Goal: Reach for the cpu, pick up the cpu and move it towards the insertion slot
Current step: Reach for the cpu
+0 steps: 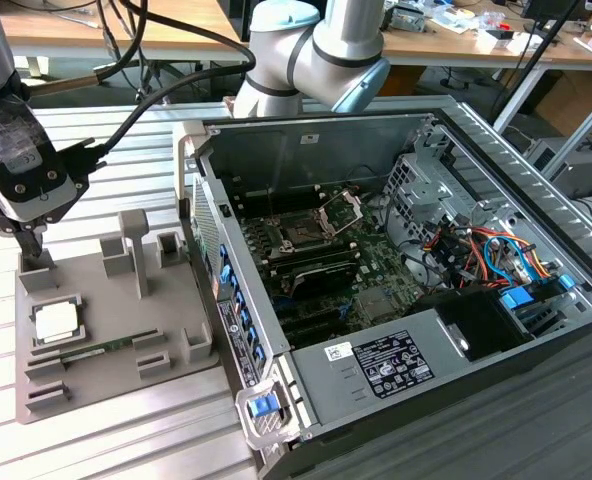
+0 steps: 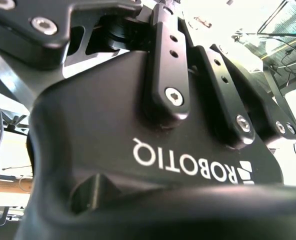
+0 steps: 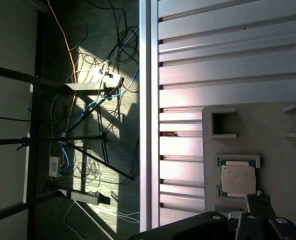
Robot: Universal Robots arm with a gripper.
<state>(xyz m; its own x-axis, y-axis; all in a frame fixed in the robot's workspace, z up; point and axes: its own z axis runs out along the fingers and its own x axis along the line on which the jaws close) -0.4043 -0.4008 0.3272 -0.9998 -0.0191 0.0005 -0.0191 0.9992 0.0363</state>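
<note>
The cpu (image 1: pixel 56 322), a small pale square chip, lies flat in a recess of the grey tray (image 1: pixel 166 300) at the exterior view's left. My gripper (image 1: pixel 31 250) hangs over the tray's far left corner, a short way beyond the cpu and above it, holding nothing that I can see. In the first wrist view the cpu (image 3: pixel 238 179) lies on the tray (image 3: pixel 268 130), close to the black gripper parts (image 3: pixel 258 217). The second wrist view looks along the gripper's black body (image 2: pixel 153 150). The insertion slot (image 1: pixel 301 235), a square socket with its metal frame raised, sits on the green motherboard.
The open computer case (image 1: pixel 396 300) stands to the tray's right, its side wall (image 1: pixel 226 290) between tray and socket. Upright posts (image 1: pixel 134 240) rise from the tray and a green memory stick (image 1: pixel 86 352) lies near the cpu. The arm's thick joints stand behind the case.
</note>
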